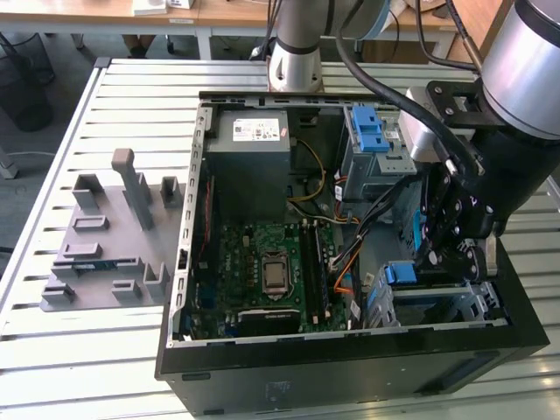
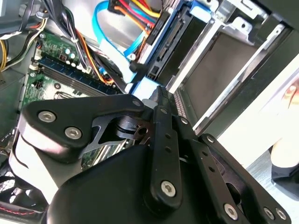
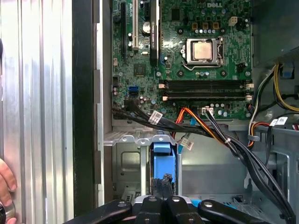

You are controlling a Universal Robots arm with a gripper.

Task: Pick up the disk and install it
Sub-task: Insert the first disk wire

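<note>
The gripper (image 1: 446, 254) is lowered into the open computer case (image 1: 262, 367), by the drive cage. The disk (image 3: 163, 161) appears seated there already. Finger state cannot be told.

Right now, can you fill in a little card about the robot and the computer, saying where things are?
place: open computer case lying on a slatted metal table
arm: the pincer is low inside the case, at the metal drive cage
target: the disk, its blue frame showing, sits in that cage right by the pincer
grip: cannot tell
nearby: green motherboard; grey holder tray beside the case; a hand at the table's edge
</note>
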